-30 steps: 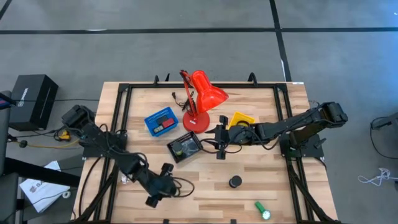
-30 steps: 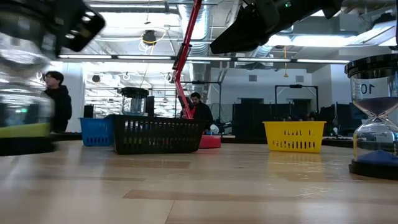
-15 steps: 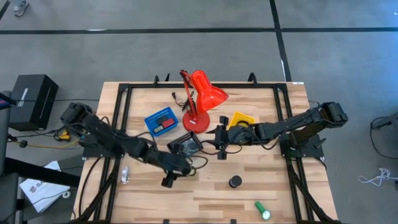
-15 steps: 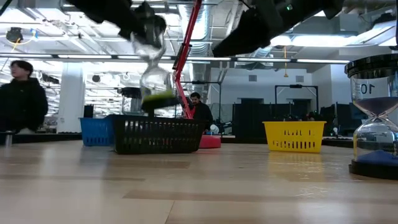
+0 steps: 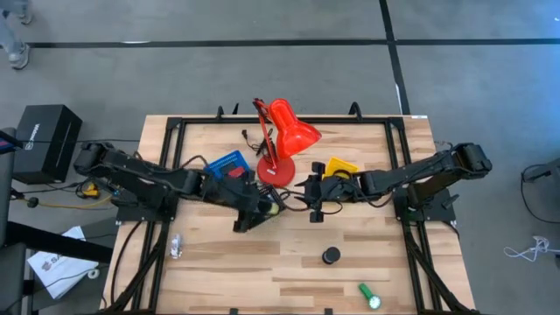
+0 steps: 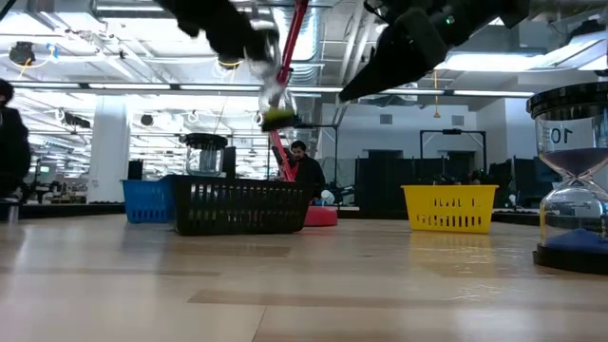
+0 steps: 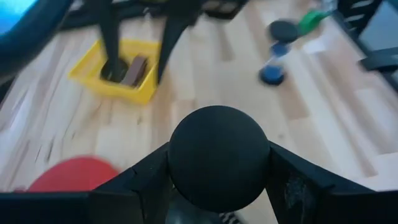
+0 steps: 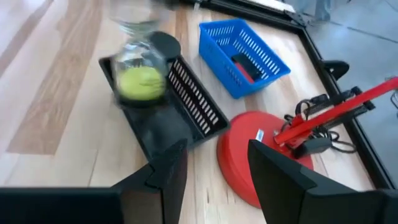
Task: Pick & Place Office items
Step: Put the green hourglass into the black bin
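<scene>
— Left gripper (image 5: 256, 209): state and load?
— Closed on the green-sand hourglass (image 8: 142, 74). In the left wrist view the two fingers (image 7: 140, 186) clamp either side of its round black end cap. The glass is off the table, tilted, and blurred in the low view.

— Position of that hourglass?
— Over the black tray (image 8: 186, 102), near the middle of the table (image 5: 289, 262), just in front of the base of the red desk lamp (image 5: 284, 131). Whether it is above the tray's rim or its inside, cannot tell.

— Right gripper (image 5: 313, 194): state and load?
— Raised just beside the yellow tray (image 5: 339, 168), between it and the lamp base. Jaws stand apart; nothing sits between the fingers (image 8: 168, 177).

— Contents of the trays?
— The yellow tray holds a small dark rectangular piece (image 7: 134, 70). The blue tray (image 5: 226, 168) holds a red block (image 8: 245, 67).

— Remaining items on the table?
— A blue-sand hourglass (image 6: 570, 180) stands upright on the near right part. A green cylinder (image 5: 369, 296) lies near the front edge, close beside it. A silvery bit (image 5: 175, 247) lies at the left edge, well apart from both.
</scene>
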